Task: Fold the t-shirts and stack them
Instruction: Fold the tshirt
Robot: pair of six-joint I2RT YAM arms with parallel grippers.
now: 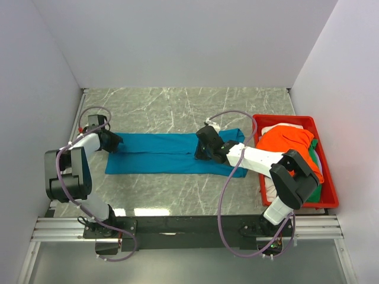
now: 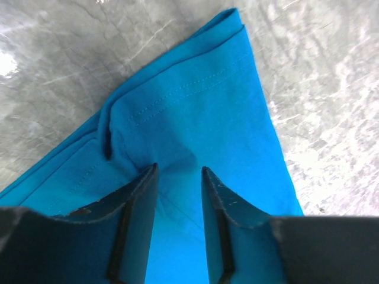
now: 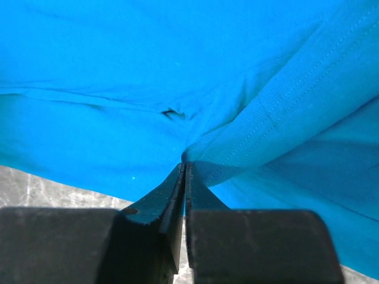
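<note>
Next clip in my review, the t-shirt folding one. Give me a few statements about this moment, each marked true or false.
1. The teal-blue t-shirt lies on the table, outside the red bin. True.
2. The orange t-shirt is spread flat on the table. False: it sits in the red bin.
3. The left gripper has its jaws pressed together. False: they stand apart over the teal-blue cloth.
4. The right gripper has its jaws closed on a gathered fold of the teal-blue t-shirt. True.
</note>
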